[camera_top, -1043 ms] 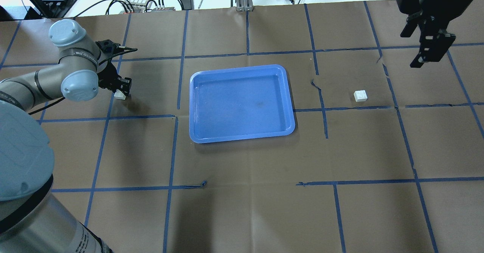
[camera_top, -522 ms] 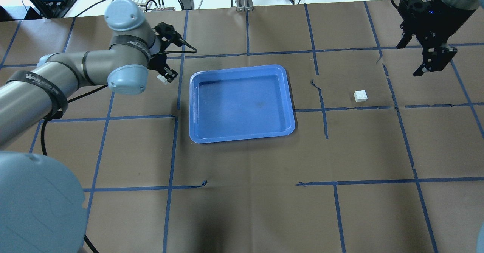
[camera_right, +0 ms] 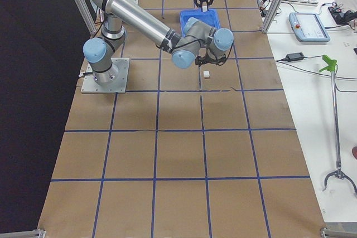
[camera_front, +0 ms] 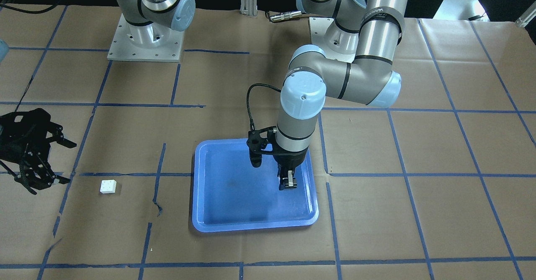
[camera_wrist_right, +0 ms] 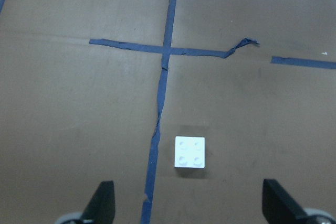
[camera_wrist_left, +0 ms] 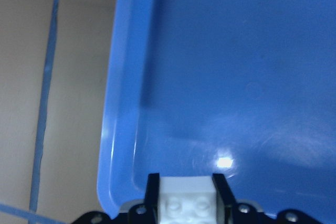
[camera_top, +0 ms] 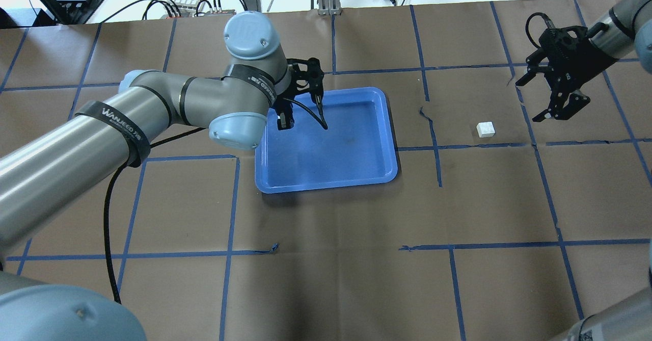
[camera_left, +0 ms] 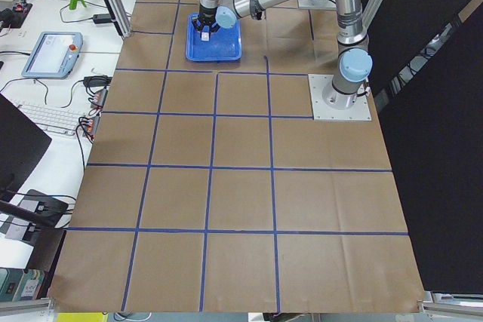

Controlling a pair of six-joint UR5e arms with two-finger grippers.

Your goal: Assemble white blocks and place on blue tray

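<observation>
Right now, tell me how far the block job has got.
Done: one white block is picked up, clamped in the left tool. In hand: that tool hangs over the blue tray, while the open right tool hovers near the second white block on the table. Left: set the held block on the tray, grasp the other, put it there too.

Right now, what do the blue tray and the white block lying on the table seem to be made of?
Blue tray: apparently moulded plastic, glossy; a bright glint sits on its floor and the rim curves smoothly. White block on the table: probably hard plastic, smooth and fairly matte; crisp edges, four moulded round studs, no glare.
</observation>
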